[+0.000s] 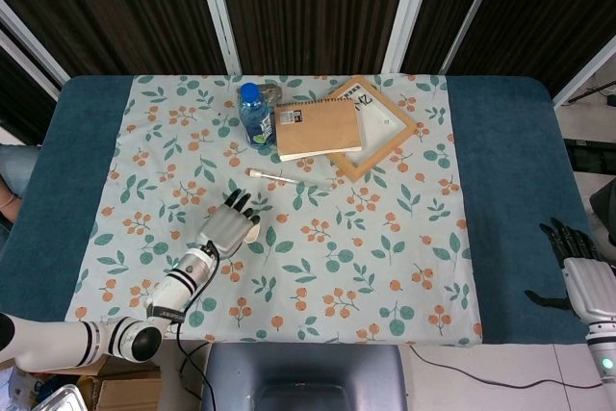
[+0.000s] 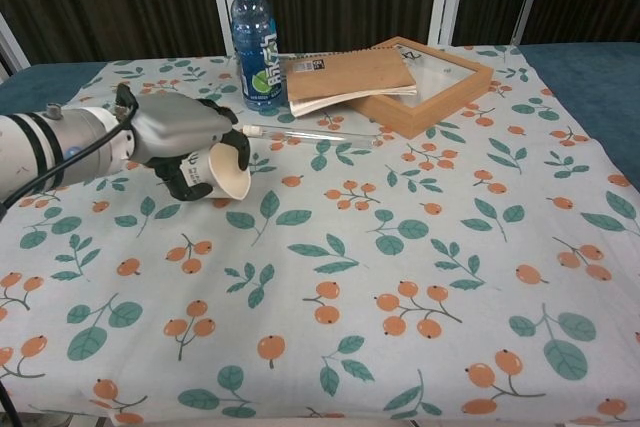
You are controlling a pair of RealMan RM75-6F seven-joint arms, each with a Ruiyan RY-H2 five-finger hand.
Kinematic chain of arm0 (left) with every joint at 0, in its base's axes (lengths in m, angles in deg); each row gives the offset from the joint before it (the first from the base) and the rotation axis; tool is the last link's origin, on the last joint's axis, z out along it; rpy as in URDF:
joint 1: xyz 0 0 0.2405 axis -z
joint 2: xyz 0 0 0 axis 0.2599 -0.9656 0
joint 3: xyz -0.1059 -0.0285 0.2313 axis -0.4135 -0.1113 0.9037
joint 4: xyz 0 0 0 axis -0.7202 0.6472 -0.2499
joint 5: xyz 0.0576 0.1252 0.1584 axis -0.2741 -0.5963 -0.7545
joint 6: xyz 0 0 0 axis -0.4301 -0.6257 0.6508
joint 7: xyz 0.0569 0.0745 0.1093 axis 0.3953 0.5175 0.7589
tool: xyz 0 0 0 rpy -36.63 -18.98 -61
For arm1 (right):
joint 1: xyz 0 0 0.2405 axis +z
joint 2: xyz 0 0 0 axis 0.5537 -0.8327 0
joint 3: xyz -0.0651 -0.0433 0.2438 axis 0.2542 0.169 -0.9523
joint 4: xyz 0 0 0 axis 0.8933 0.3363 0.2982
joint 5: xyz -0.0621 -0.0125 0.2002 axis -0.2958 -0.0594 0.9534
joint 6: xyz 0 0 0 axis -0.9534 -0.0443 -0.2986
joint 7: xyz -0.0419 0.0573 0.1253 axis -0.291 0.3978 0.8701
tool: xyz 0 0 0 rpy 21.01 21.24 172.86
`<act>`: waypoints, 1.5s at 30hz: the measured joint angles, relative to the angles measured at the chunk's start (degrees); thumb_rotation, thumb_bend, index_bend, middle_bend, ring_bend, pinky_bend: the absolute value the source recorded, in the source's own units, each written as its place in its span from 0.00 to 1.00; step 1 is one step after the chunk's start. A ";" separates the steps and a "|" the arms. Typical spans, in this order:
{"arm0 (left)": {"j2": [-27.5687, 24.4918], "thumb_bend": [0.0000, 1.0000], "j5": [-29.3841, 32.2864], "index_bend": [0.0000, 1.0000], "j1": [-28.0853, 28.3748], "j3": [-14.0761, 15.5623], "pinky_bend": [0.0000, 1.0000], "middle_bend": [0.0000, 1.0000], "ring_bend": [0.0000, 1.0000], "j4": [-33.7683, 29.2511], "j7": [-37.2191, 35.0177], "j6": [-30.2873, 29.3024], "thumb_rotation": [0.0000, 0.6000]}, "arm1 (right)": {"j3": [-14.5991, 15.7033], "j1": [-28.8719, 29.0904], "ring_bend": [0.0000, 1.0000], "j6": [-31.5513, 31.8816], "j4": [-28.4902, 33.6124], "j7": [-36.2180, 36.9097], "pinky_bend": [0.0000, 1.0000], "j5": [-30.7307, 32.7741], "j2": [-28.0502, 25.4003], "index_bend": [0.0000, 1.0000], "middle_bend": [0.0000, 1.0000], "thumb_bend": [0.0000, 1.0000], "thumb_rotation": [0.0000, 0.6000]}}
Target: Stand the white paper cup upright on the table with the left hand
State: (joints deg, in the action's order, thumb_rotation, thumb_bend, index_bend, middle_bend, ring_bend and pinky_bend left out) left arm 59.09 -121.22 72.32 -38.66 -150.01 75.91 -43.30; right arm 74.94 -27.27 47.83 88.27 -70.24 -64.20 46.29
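The white paper cup (image 2: 220, 174) lies tilted on its side in my left hand (image 2: 180, 142), its open mouth facing right and toward the camera, lifted a little off the flowered cloth. My left hand grips it around the body. From above, the left hand (image 1: 229, 222) covers most of the cup (image 1: 250, 231), so only a sliver of rim shows. My right hand (image 1: 576, 259) hovers apart at the far right edge of the table, above the blue cover, fingers spread and holding nothing.
A blue-capped water bottle (image 2: 255, 42) stands at the back. A brown notebook (image 2: 345, 75) lies on a wooden frame (image 2: 440, 82) beside it. A thin clear rod (image 2: 300, 134) lies just behind my left hand. The flowered cloth (image 2: 400, 277) spreads out in front.
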 measured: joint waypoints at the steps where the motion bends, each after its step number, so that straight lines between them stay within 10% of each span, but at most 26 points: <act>1: -0.21 0.46 -0.50 0.32 -0.39 -0.62 0.00 0.29 0.00 -0.31 -2.11 -0.05 1.00 | -0.01 0.01 0.00 -0.01 0.03 -0.02 0.00 0.01 -0.02 0.00 0.00 0.20 1.00; 12: 0.68 0.45 -10.13 0.30 -6.92 -6.33 0.00 0.29 0.00 0.89 -31.84 -2.28 1.00 | 0.03 0.22 0.00 -0.45 0.75 -0.77 0.00 0.15 -0.22 0.00 0.00 0.20 1.00; 25: 13.61 0.44 -20.70 0.29 -16.64 -8.03 0.00 0.30 0.00 18.77 -62.89 -7.56 1.00 | 0.06 0.33 0.00 -0.68 2.40 -2.45 0.00 0.50 -0.81 0.00 0.00 0.20 1.00; 45: 17.46 0.42 -27.81 0.02 -20.21 -8.66 0.00 0.13 0.00 26.46 -71.12 -10.70 1.00 | 0.28 0.57 0.00 -2.19 3.10 -3.98 0.00 1.73 -0.95 0.00 0.00 0.20 1.00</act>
State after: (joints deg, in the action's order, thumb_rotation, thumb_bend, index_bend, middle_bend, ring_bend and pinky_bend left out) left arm 76.55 -149.04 52.11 -47.32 -123.54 4.80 -54.01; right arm 75.22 -26.71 45.64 91.37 -74.22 -62.48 45.35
